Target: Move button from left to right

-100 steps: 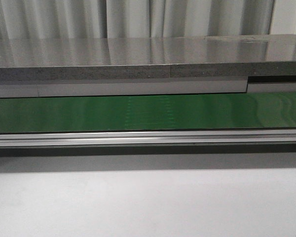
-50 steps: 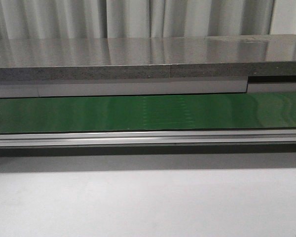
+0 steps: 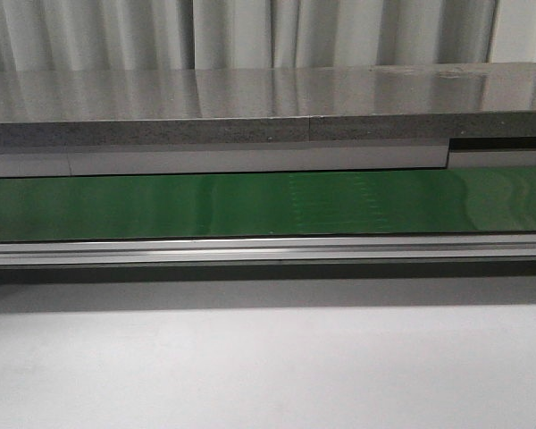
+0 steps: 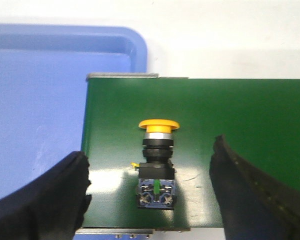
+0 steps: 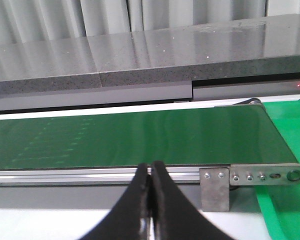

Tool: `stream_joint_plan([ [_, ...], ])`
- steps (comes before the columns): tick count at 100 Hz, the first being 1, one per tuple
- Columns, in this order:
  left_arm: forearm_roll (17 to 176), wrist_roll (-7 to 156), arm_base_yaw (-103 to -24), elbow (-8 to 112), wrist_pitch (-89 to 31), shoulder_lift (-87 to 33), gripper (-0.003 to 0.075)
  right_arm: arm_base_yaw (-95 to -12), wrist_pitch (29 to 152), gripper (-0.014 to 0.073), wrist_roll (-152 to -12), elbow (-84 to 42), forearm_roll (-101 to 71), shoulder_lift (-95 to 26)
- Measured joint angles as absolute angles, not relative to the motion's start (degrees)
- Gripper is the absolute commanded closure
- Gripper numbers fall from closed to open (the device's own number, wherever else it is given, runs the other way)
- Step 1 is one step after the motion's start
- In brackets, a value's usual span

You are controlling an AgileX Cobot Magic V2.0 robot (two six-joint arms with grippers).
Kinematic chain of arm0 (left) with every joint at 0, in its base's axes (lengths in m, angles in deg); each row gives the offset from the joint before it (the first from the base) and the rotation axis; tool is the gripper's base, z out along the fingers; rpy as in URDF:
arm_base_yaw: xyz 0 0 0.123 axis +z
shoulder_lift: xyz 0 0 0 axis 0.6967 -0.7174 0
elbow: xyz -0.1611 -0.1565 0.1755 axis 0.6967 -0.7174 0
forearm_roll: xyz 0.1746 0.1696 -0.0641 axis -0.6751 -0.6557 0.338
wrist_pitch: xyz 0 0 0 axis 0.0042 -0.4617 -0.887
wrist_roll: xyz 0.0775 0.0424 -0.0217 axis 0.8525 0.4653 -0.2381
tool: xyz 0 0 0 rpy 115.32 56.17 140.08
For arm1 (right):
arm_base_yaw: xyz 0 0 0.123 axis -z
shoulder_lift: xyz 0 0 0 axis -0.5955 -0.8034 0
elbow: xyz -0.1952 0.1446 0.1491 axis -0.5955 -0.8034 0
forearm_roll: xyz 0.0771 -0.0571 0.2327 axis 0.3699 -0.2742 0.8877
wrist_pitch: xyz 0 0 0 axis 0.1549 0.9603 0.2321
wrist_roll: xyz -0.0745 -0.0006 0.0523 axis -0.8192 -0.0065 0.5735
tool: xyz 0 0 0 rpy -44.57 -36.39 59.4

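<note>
The button [image 4: 157, 160] lies on its side on the green conveyor belt [image 4: 240, 110], close to the belt's end. Its yellow head points away from the fingers, and its black body and green mark face the camera. My left gripper [image 4: 150, 155] is open, with one finger [image 4: 65, 190] on each side of the button and neither touching it. My right gripper [image 5: 151, 167] is shut and empty, in front of the belt's [image 5: 140, 135] rail near its other end. The front view shows neither the grippers nor the button.
A blue tray [image 4: 40, 100] lies beyond the belt's end beside the button. A green surface [image 5: 290, 210] lies past the belt's other end, by a metal bracket [image 5: 215, 192]. A grey stone shelf [image 3: 250, 107] runs behind the belt [image 3: 161, 206], with a white table [image 3: 268, 375] in front.
In the front view the faint marks on the green belt have shifted to the right. A dark brownish patch has also appeared on the belt at the view's left edge.
</note>
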State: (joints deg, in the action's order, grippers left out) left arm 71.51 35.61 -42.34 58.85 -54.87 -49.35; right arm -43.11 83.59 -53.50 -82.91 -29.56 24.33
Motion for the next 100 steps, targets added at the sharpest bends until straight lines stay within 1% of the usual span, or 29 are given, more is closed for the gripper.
stream_joint_plan([
  [17, 71.71, 35.64, -44.91, 50.25, -47.91, -39.06, 0.0225, -43.11, 83.59, 0.0661, -53.5, -82.91, -29.56, 24.33],
  [59, 72.07, 35.64, -44.94, 25.72, -30.54, -11.25, 0.0226, -43.11, 83.59, 0.0661, -53.5, -82.91, -29.56, 24.33],
  [86, 73.79, 35.64, -44.94, 15.96, -28.51, 3.07, 0.0226, -43.11, 83.59, 0.0661, -53.5, -82.91, -29.56, 24.33],
  [100, 74.5, 35.64, -44.94, 13.02, -28.43, 9.16, 0.0226, -43.11, 83.59, 0.0661, -53.5, -82.91, -29.56, 24.33],
])
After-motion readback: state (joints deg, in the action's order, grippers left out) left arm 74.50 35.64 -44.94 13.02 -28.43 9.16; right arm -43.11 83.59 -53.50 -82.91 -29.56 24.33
